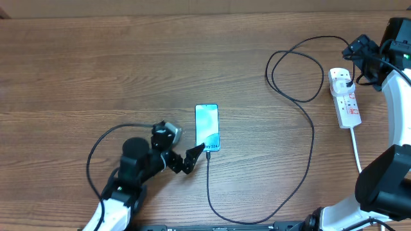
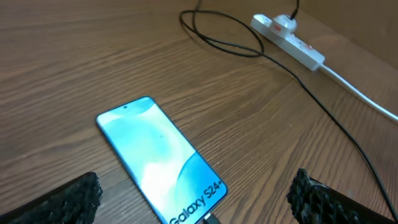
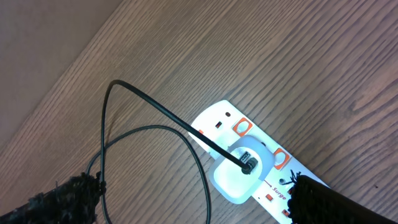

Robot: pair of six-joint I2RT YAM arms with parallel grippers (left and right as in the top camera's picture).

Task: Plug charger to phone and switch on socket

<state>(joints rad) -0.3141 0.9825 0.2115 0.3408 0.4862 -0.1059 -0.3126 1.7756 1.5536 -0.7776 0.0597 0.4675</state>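
Left wrist view has the left claw (image 2: 196,208) spread wide and empty, its two fingers (image 2: 62,202) flanking the near end of the one phone (image 2: 158,155). It lies flat, screen up, just ahead. The single black charger cable (image 2: 339,121) meets that near end between the fingers. It then runs off to the claw's right and loops far ahead, beside the one white power strip (image 2: 289,31), well apart from this claw. Bare table (image 1: 96,70) lies open ahead and to the left of the phone, up to the far edge. Right wrist view shows the right claw (image 3: 196,199) equally wide open, gripping nothing, hovering well above the strip. A white adapter (image 3: 239,174) sits plugged in between its fingers with the cable entering it, and two red-orange switches (image 3: 239,127) show just beyond. Farther on, past a band of bare wood, the table's edge crosses diagonally
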